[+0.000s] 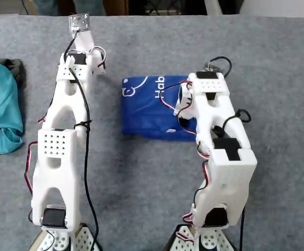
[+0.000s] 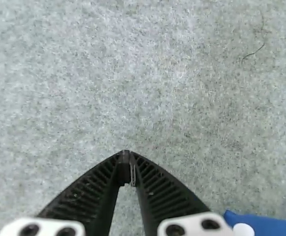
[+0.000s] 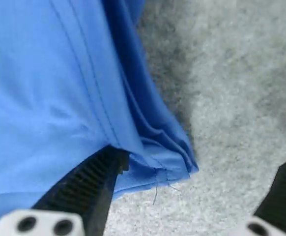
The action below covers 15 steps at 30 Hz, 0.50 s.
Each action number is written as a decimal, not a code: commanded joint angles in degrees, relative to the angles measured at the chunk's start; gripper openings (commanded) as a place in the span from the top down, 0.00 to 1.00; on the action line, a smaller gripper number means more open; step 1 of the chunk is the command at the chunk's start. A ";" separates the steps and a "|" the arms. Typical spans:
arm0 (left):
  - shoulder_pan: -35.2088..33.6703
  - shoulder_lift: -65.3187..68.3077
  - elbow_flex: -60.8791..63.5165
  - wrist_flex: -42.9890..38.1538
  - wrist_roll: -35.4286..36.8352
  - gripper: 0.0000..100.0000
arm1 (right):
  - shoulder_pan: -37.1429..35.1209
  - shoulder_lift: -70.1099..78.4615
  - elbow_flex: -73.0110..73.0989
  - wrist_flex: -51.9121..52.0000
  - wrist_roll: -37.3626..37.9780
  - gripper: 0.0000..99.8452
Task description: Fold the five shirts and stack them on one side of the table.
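- Black ribbed fingers of the right gripper stand wide apart at one corner of the folded blue cotton shirt. One finger lies over the cloth beside the hem and the other is out over bare ground. It cannot be told whether any layer sits between them.
- If they close here, they may pinch only the top layer or two. Lifted that way, the stacked folds at this corner would likely peel apart — the fold would be lost.
- A drag by one corner is the other risk. The grey felt tabletop looks rough enough to hold the underside back, so the rectangle could skew or bunch.
- Fingers of the left gripper are pressed together on nothing, over bare felt. A sliver of blue shows just beside them. With that side unsupported, a lift from the right corner alone would probably let the far edge sag open.
- From above, the shirt lies mid-table with the right arm hanging over part of it. A low sweep of that arm could rumple the cloth beneath.
- At the left edge of the table, a crumpled teal shirt rests on a dark garment, both unfolded — setting the blue one on that side could bury it or tangle it with the heap.
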 commanded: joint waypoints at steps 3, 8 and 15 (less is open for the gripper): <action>0.31 -1.14 -3.21 0.35 0.44 0.97 | -0.53 0.04 0.13 -1.76 -0.18 0.54; 0.31 -1.14 -3.21 0.35 0.44 0.97 | -0.53 0.31 0.22 -2.46 -0.09 0.54; 0.31 -1.14 -3.21 0.35 0.44 0.97 | -0.53 0.22 0.22 -2.55 5.01 0.78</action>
